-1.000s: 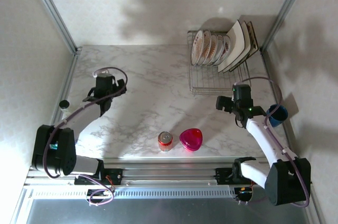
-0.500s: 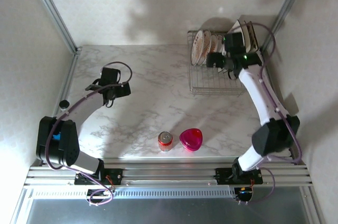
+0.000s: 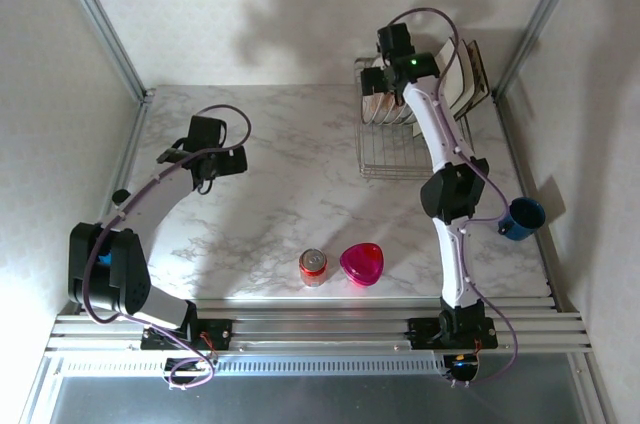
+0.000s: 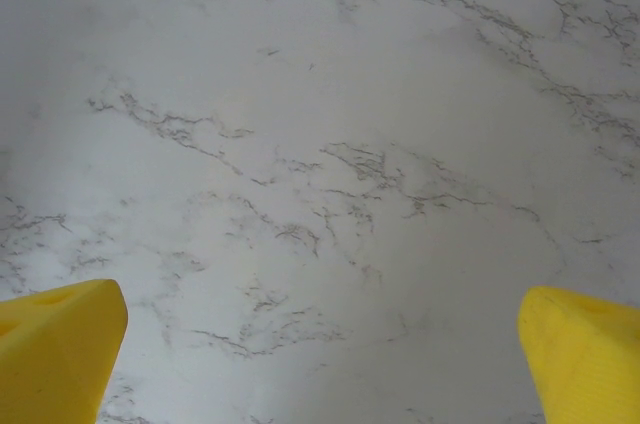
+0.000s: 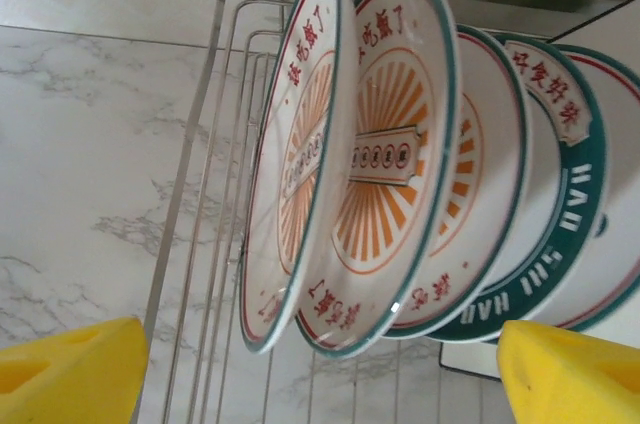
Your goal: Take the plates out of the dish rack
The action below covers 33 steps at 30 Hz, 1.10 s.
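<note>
Several round white plates (image 5: 390,154) with green rims and red-orange motifs stand on edge in the silver wire dish rack (image 5: 196,154). My right gripper (image 5: 320,384) hovers just over them, open, with its yellow fingertips (image 5: 70,369) wide apart on either side of the row. From above, the right gripper (image 3: 388,79) sits over the round plates (image 3: 376,96) at the back left of the dish rack (image 3: 400,159). The square cream plates (image 3: 462,79) lean to the right of them. My left gripper (image 3: 222,164) is open over bare marble, and the left wrist view shows the left gripper (image 4: 320,364) empty.
A red can (image 3: 313,266) and a pink heart-shaped dish (image 3: 361,263) sit near the table's front edge. A blue cup (image 3: 522,218) stands at the right edge. The rack is near the back right corner post (image 3: 520,44).
My right arm has swung from the front right of the table up to the back of the rack, over the round plates. The left arm has shifted slightly toward the back.
</note>
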{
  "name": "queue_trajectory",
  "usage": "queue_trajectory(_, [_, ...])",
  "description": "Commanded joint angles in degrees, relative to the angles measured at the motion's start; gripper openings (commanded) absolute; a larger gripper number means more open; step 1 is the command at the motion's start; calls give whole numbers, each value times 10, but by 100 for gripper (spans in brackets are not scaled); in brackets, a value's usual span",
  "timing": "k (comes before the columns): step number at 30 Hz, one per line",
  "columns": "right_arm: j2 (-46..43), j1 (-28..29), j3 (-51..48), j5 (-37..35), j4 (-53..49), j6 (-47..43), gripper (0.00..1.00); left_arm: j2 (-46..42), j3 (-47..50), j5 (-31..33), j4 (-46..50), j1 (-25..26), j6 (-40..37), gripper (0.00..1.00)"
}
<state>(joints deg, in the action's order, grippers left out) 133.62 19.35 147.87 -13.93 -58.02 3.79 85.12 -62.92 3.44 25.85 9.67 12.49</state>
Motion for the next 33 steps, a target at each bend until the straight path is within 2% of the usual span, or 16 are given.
queue_trajectory(1, [21, 13, 32, -15, 20, -12, 85, -7, -14, 10, 20, 0, -13, 100])
queue_trajectory(7, [73, 22, 67, -69, 52, -17, 73, -15, -4, 5, 12, 0, -13, 100])
queue_trajectory(12, [100, 22, 81, -113, 69, -10, 68, -14, 0, -3, 7, 1, -14, 99])
queue_trajectory(14, [106, 22, 81, -118, 78, -5, 67, -13, 2, -5, 5, 0, -15, 100])
queue_trajectory(23, [134, 23, 101, -118, 112, 7, 51, -17, 10, -8, -2, 0, -19, 99])
queue_trajectory(29, [143, 23, 102, -124, 121, 7, 47, -16, 11, -14, -5, 0, -21, 100])
queue_trajectory(33, [146, 23, 101, -131, 127, 8, 37, -19, 11, -14, -5, 0, -22, 100])
